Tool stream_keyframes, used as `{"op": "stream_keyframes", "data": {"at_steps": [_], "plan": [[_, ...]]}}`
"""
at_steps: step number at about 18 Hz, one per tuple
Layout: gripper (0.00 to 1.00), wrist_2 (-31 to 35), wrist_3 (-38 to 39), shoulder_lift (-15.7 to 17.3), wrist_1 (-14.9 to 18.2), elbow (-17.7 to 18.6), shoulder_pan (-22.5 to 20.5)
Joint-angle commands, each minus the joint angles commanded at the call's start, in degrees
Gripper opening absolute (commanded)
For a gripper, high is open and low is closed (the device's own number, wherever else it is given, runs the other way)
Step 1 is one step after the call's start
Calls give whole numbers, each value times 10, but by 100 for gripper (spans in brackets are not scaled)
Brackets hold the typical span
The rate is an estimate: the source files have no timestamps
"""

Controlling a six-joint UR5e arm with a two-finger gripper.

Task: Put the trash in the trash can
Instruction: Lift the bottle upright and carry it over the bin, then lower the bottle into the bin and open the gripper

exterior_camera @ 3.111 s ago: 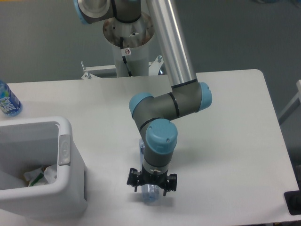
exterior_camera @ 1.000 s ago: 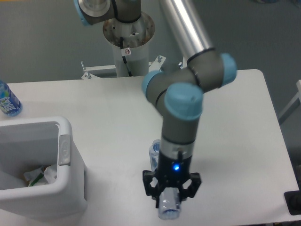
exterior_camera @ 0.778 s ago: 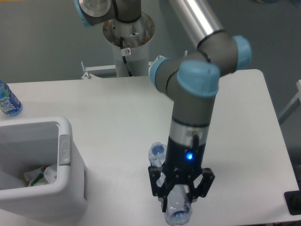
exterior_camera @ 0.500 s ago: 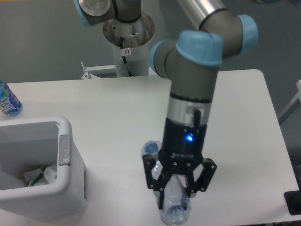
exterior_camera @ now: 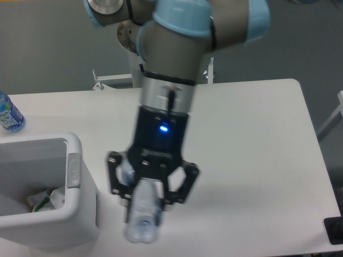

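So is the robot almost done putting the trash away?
Nearly. Some crumpled trash already lies inside the white trash can. Right now the tool is shut on the crushed bottle, holding it above the table, to the right of the can. What is left: carry the bottle over the can's opening and let go. The bottle with the blue label stands apart on the table.

No readable text; blue bottle label [exterior_camera: 7, 119] print too small to make out.

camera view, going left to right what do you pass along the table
blue-label bottle → trash can → claw holding the crushed bottle → black object at the right edge
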State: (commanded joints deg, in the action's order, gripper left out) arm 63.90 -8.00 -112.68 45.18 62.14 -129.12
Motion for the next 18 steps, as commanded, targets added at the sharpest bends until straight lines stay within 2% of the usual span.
{"op": "stream_keyframes", "data": {"at_steps": [4, 8, 14, 15, 17, 18], "plan": [[49, 1, -1, 0, -2, 3, 51], [50, 1, -6, -11, -44, 7, 89], [51, 2, -17, -35, -62, 8, 108], [58, 2, -17, -39, -62, 8, 110], [94, 2, -17, -41, -62, 10, 112], [100, 1, -16, -40, -62, 11, 113]]}}
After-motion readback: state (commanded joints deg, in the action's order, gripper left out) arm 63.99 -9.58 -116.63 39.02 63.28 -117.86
